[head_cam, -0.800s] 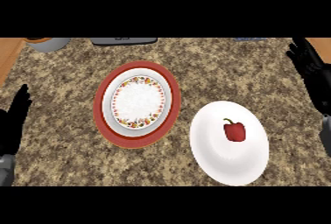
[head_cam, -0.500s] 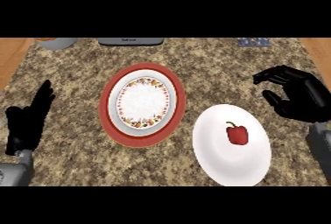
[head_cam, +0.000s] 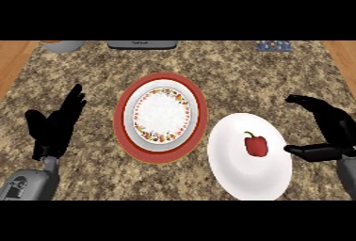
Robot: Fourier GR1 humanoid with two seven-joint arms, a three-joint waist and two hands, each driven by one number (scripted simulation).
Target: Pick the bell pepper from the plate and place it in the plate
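The red bell pepper point(head_cam: 256, 144) lies on the plain white plate point(head_cam: 236, 174), a little right of its middle. Just beside that plate's right edge the right hand point(head_cam: 332, 132) hangs with fingers and thumb spread apart, holding nothing and clear of the pepper. To the left sits a patterned plate point(head_cam: 161, 113) on a red plate point(head_cam: 125, 136). The left hand point(head_cam: 55, 127) rests at the left, fingers straight.

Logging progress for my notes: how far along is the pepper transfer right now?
Nothing is done yet: the bell pepper lies on the white plate. In hand: the right hand is open beside it, not touching. Left: grasp, carry and set it on the patterned plate. The left hand rests open at the left.
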